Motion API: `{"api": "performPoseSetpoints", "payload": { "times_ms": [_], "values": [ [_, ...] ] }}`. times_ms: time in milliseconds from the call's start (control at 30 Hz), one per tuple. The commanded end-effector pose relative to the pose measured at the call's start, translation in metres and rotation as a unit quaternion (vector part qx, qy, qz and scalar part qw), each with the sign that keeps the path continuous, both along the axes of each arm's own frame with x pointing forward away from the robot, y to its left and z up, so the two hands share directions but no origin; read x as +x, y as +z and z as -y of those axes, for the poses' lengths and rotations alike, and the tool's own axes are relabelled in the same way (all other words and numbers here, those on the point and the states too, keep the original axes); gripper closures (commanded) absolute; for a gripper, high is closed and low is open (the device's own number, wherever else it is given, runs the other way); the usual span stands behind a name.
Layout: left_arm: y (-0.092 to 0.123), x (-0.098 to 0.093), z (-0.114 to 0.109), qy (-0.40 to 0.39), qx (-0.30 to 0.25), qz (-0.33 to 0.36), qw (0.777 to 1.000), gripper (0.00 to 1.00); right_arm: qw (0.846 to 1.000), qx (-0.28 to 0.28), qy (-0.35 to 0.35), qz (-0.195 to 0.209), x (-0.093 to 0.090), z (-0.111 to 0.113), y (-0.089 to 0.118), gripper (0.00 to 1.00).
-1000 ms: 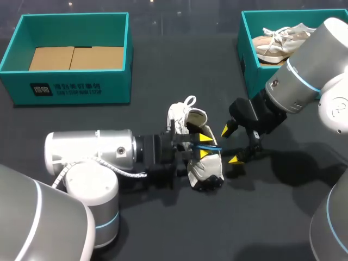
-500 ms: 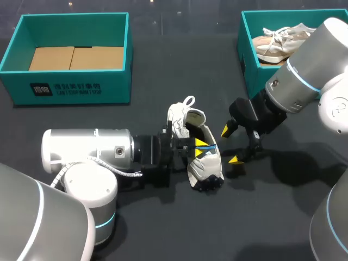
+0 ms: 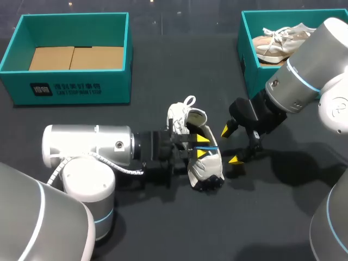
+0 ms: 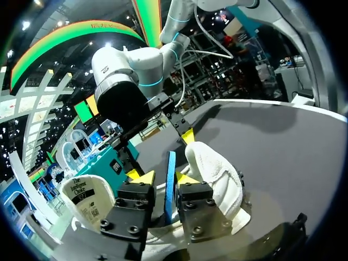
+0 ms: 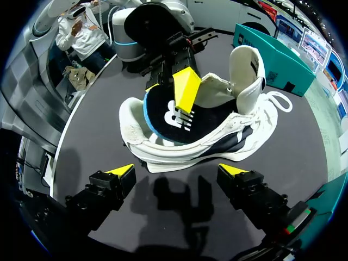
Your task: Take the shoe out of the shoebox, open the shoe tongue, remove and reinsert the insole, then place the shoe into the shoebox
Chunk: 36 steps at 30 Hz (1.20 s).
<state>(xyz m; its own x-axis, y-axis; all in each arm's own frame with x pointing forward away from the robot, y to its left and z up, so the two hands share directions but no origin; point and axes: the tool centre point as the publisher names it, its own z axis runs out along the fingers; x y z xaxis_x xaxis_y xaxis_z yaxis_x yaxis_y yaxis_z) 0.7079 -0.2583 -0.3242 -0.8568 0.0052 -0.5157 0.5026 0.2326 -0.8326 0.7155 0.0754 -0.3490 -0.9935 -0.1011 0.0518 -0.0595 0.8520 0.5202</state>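
Here, my left end effector was closed narrow on the insole, one yellow tip on each face of its blue-edged sheet. The insole stood on edge between the fingers, and its far part lay inside the shoe. That white shoe stood upright on the dark surface, directly ahead of the left end effector, with its opening facing up. The tongue was folded out and away from the opening, beside the left fingers.

My right end effector was spread wide and held nothing. It hung just beyond the shoe, beside its flank, with both tips apart from the shoe. From the right wrist the edge of the sole ran across just ahead of the two open fingers, and the dark top of the insole showed above it under one left fingertip.

A teal box with cardboard on its floor sat well behind the left end effector. A second teal box, holding a pale shoe, stood just behind the right one.
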Motion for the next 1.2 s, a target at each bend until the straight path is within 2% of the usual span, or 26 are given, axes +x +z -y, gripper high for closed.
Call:
{"api": "performPoseSetpoints", "payload": {
  "times_ms": [33, 233, 500, 667, 900, 1200],
  "values": [
    [0.010, -0.004, -0.010, -0.006, 0.009, -0.007, 1.000, 0.76, 1.000, -0.001, 0.000, 0.000, 0.000, -0.001, -0.001, 0.00],
    [0.014, -0.010, -0.014, -0.023, 0.034, -0.036, 0.998, 0.68, 1.000, -0.001, 0.000, 0.000, 0.000, -0.001, -0.001, 0.00],
    [0.017, -0.011, -0.022, -0.048, 0.087, -0.060, 0.993, 0.68, 1.000, -0.001, 0.000, 0.000, 0.000, -0.001, -0.001, 0.00],
    [0.021, -0.012, -0.032, -0.059, 0.113, -0.065, 0.990, 0.68, 1.000, 0.000, -0.019, 0.000, 0.004, 0.027, 0.013, 0.00],
    [0.027, -0.010, -0.050, -0.071, 0.157, -0.069, 0.983, 0.68, 0.999, -0.004, -0.040, 0.001, 0.010, 0.088, 0.028, 0.00],
    [0.042, 0.003, -0.071, -0.101, 0.202, -0.074, 0.971, 0.68, 0.999, -0.004, -0.040, 0.001, 0.010, 0.088, 0.028, 0.00]
  ]
}}
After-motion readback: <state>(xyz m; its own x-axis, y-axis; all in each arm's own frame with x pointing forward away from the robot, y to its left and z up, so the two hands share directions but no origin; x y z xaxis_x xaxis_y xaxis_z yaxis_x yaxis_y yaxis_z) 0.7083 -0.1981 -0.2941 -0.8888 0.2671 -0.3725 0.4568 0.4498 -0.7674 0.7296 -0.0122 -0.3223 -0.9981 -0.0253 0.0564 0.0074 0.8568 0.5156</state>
